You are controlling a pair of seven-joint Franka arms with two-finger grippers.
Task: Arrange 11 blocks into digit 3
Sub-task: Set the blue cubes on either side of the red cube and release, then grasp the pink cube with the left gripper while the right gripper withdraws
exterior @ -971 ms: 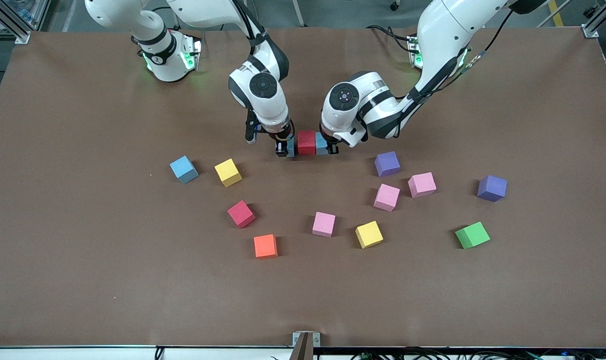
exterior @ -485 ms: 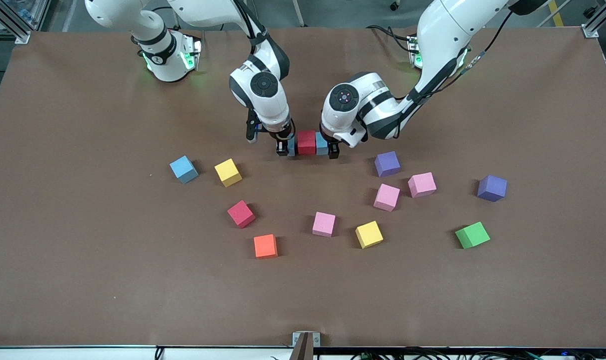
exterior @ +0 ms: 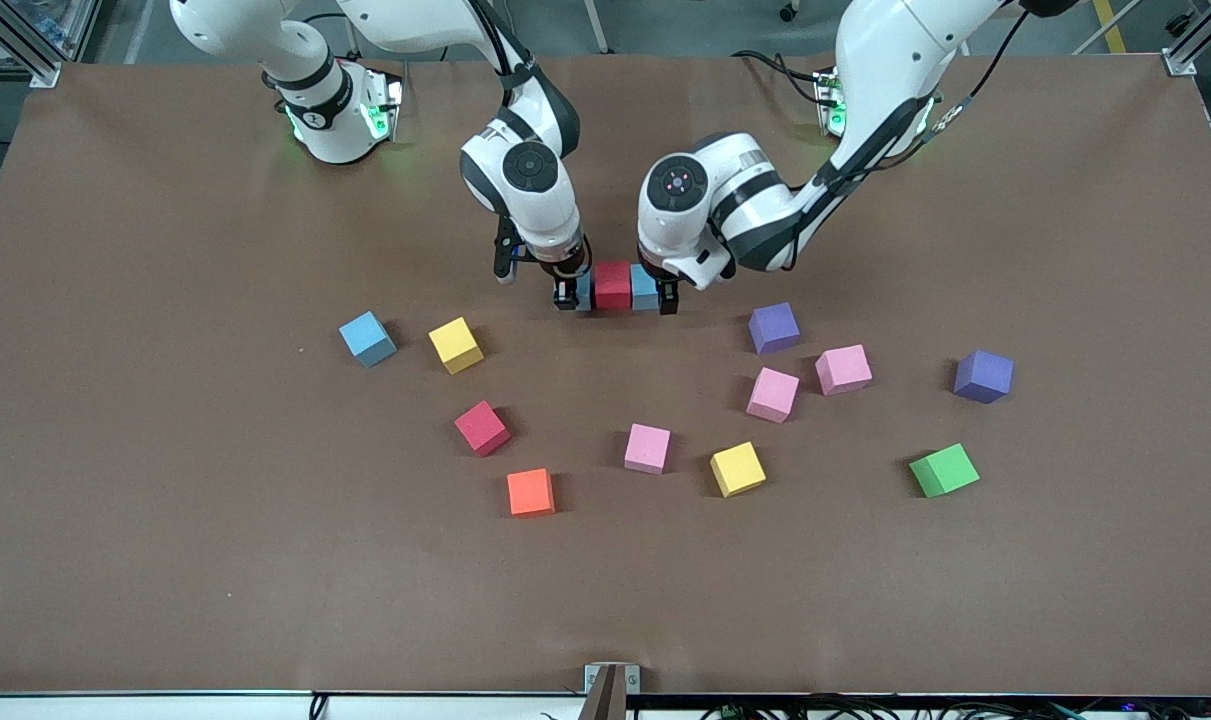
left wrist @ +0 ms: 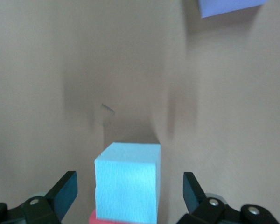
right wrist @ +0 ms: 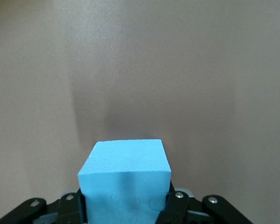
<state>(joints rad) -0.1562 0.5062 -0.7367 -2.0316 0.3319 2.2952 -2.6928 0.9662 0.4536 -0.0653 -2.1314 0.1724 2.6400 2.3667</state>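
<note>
A row of three blocks is seen mid-table: the red block (exterior: pixel 613 285) between two light blue ones, one (exterior: pixel 583 291) clamped by the right gripper (exterior: pixel 568 297), the other (left wrist: pixel 127 182) straddled untouched by the wide-open left gripper (left wrist: pixel 129 193).

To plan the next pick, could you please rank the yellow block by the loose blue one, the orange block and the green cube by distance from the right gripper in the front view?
From the right gripper:
1. Yellow block, toward the right arm's end.
2. Orange block, nearer the front camera.
3. Green cube, toward the left arm's end.
</note>
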